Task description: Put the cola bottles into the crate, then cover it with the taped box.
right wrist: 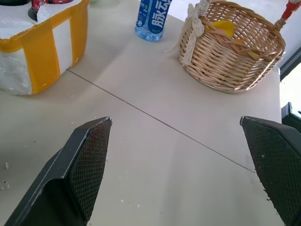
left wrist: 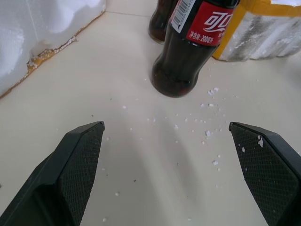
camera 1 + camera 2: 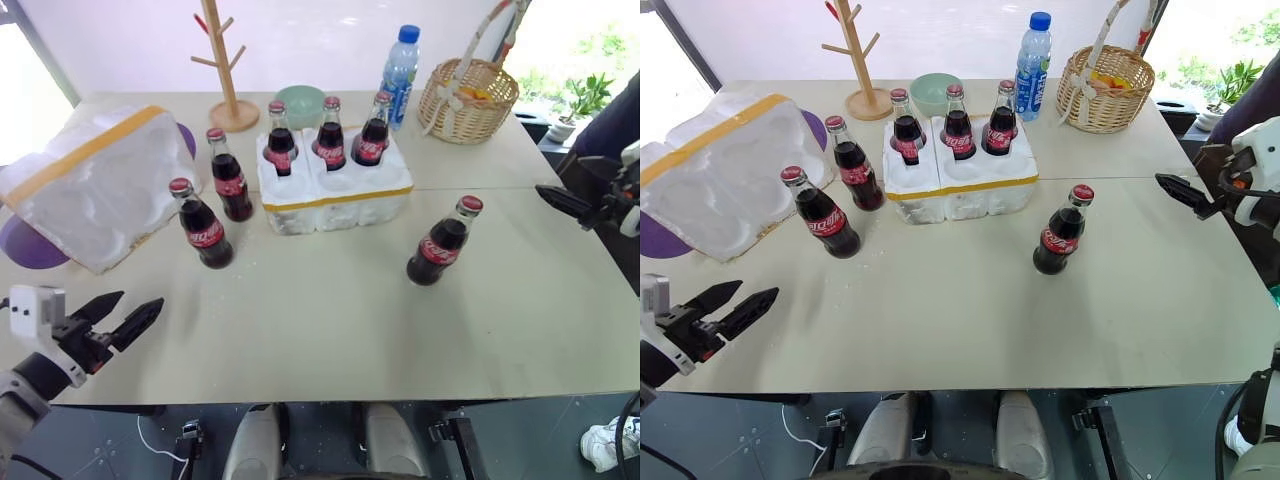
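The crate, a low white foam tray with a yellow tape band, sits mid-table with three cola bottles upright in its back wells. Two more cola bottles stand to its left, and one stands on the table to its front right. The taped box lies tilted at the far left. My left gripper is open near the table's front left edge, pointing at the nearest left bottle. My right gripper is open and empty at the table's right side.
Along the back stand a wooden mug tree, a green bowl, a blue-capped water bottle and a wicker basket. Purple mats lie under the taped box. Foam crumbs dot the table.
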Available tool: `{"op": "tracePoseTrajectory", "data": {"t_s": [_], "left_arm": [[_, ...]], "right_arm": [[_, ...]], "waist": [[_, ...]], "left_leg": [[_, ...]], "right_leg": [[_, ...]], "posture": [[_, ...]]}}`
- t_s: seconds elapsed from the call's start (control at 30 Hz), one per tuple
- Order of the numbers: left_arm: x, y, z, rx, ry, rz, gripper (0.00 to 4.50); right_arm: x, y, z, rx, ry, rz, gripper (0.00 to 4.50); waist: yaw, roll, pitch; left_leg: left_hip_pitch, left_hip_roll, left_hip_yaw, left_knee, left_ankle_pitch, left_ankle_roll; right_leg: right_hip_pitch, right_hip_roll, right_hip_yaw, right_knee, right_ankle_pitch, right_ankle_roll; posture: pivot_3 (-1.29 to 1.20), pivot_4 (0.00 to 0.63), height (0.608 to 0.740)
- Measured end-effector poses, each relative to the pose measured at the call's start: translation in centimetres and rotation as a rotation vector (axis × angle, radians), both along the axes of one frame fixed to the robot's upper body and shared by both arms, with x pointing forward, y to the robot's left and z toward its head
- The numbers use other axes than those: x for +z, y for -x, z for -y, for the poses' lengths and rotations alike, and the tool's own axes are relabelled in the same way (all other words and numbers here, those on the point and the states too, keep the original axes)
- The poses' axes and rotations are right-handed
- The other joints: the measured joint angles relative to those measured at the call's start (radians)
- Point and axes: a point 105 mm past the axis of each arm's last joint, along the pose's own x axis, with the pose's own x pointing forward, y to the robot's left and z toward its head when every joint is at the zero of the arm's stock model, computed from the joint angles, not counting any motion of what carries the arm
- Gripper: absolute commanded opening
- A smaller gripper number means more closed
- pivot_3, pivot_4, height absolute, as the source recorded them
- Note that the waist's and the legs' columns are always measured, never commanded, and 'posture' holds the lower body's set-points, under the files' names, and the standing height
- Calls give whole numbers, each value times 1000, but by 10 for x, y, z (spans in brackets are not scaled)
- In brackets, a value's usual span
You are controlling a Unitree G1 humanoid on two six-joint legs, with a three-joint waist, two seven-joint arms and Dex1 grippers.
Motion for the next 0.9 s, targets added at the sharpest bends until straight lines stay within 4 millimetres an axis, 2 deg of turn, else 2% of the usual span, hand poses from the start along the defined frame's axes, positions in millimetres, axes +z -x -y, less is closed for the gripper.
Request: {"op": "tracePoseTrajectory", "data": {"t_s": [0.43, 0.57, 0.63, 0.73, 0.83, 0.9], "left_arm": [[6, -8, -3, 19, 3, 34, 4442], [17, -18, 0, 2, 7, 85, 4442], [25, -25, 6, -29, -5, 120, 4442], [35, -35, 17, -74, 2, 169, 4442], [32, -42, 28, -118, 9, 165, 4442], [32, -50, 33, -136, 12, 170, 4442]], "right_arm": [[-1, 0, 0, -6, -11, 0, 4500], [-1, 1, -7, 51, -65, -31, 4500], [12, -2, -15, 98, -77, -26, 4500], [46, 0, -30, 204, -65, -20, 4500], [86, 9, -51, 337, -57, -7, 4500], [101, 15, -72, 446, -61, -28, 4500]], "waist": [[0, 0, 0], [2, 0, 0], [1, 1, 0], [-1, 4, 1], [-2, 4, 1], [-1, 4, 2]], "left_leg": [[0, 0, 0, 0, 0, 0], [0, 0, 0, 0, 0, 0], [0, 0, 0, 1, 0, 0], [0, 0, 1, 0, 0, 0], [0, 0, 0, -2, 0, 0], [0, 0, 0, -2, 0, 0]], "right_leg": [[0, 0, 0, 0, 0, 0], [0, 0, 0, 0, 0, 0], [0, 0, 0, 0, 0, 0], [0, 0, 1, 0, 0, 0], [-1, 1, 0, 0, 0, -1], [-2, 1, 0, 1, 0, -1]], "posture": [[0, 150, 740], [0, 150, 740], [0, 150, 740], [0, 150, 740], [0, 150, 740], [0, 150, 740]]}}
